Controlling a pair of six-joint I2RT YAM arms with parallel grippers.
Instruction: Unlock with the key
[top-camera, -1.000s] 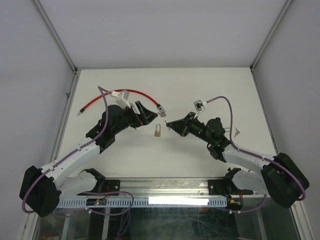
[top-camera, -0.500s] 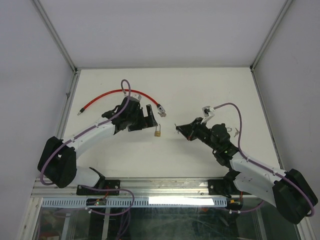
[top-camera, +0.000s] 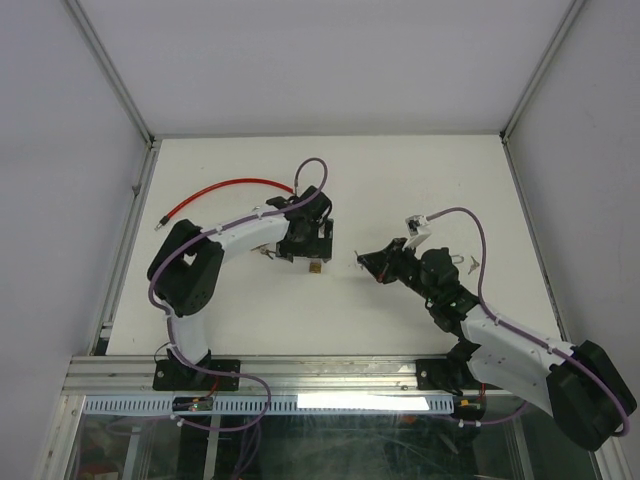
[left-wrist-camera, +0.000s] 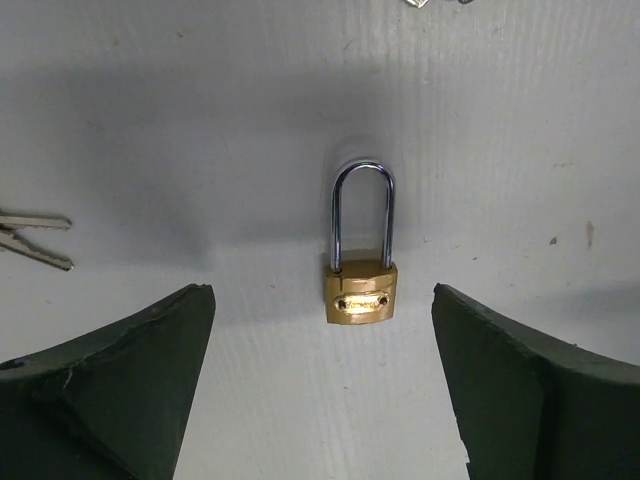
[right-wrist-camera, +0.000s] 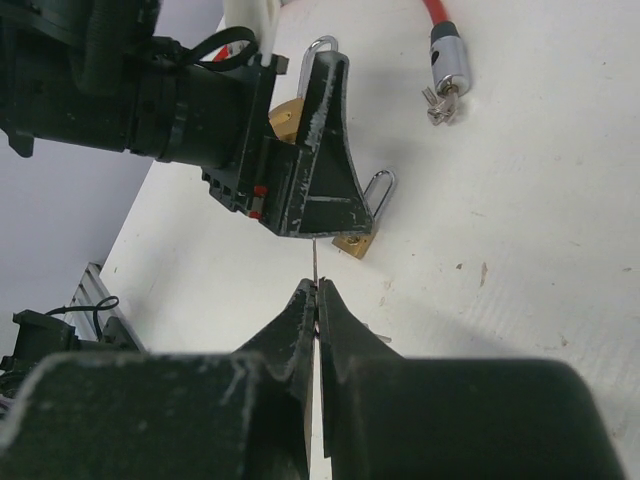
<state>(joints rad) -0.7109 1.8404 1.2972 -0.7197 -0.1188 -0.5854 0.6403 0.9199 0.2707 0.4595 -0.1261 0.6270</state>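
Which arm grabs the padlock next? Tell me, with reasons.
Left. The left gripper hangs open directly over the padlock, fingers either side of it. The right gripper is shut on a thin key, off to the side.

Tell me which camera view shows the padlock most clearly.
The left wrist view: the padlock lies centred, brass body and shackle fully visible. The top external view shows only a small brass speck by the left end effector. In the right wrist view, that end effector's finger partly hides it.
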